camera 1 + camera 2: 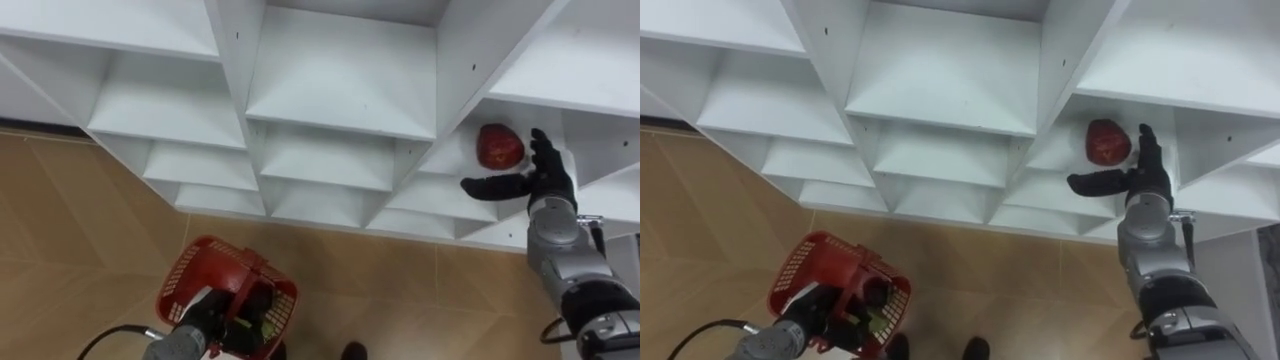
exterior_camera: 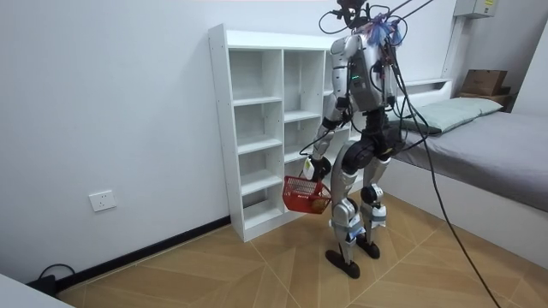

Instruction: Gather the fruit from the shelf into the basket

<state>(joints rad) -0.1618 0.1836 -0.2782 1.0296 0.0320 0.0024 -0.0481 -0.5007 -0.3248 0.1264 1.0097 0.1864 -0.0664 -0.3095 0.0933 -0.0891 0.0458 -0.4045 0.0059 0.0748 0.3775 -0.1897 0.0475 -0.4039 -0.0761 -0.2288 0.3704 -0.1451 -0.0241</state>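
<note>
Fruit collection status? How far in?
Done: the red basket hanging from the left hand already holds some items, too dark to identify. In hand: the right hand is open beside a red fruit on a closet shelf, not yet gripping it. Left: grasp that fruit and drop it in the basket.

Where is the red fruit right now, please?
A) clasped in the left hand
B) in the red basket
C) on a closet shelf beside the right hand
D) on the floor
C: the red fruit sits on a closet shelf beside the open right hand; the left hand holds the red basket.
</note>
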